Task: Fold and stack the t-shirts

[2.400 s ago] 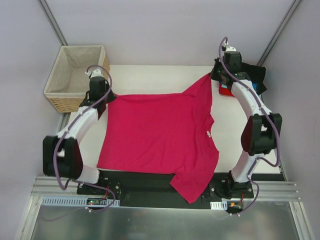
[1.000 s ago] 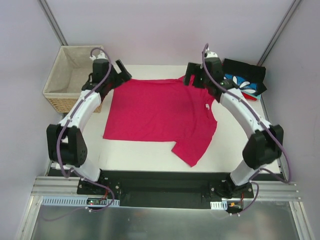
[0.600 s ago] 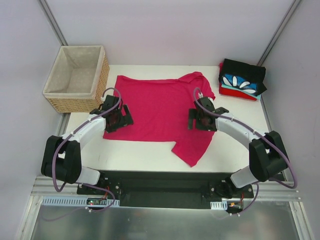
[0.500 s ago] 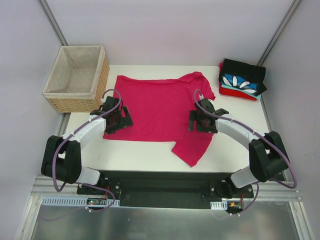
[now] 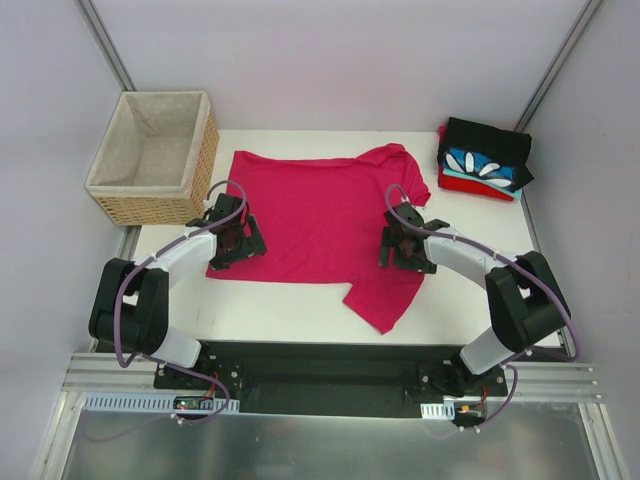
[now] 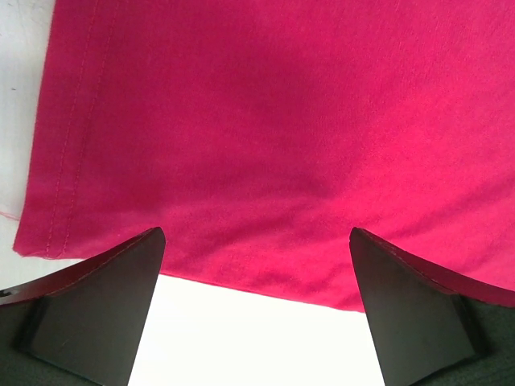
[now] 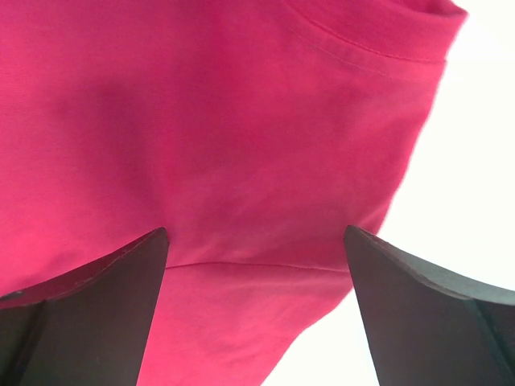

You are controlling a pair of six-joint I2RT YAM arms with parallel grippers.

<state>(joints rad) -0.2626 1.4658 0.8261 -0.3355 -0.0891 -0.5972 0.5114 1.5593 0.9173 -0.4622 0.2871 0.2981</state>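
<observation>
in the top view the pink t-shirt (image 5: 320,205) is seen spread flat on the worktop (image 5: 470,275). its hem is turned toward the basket (image 5: 205,140) and its collar toward the folded stack (image 5: 485,165) at the far right corner. the left hand (image 5: 236,240) is placed over the near hem corner, the right hand (image 5: 402,245) over the near shoulder.

in the left wrist view the left hand (image 6: 256,235) is seen spread wide, with nothing pinched. the near edge of the pink t-shirt (image 6: 265,129) lies between its fingers, and the stitched hem runs just to the left.

in the right wrist view the right hand (image 7: 256,233) is also spread wide and nothing is held. a seam of the pink t-shirt (image 7: 201,112) is seen below it.

the cloth is judged light, soft and limp, not fragile. no shape will be kept when it is lifted, and it may slide on the smooth worktop. it is best taken by the edge, at the hem corner and at the shoulder seam, where the stitching is thicker. both ends should be lifted together.
</observation>
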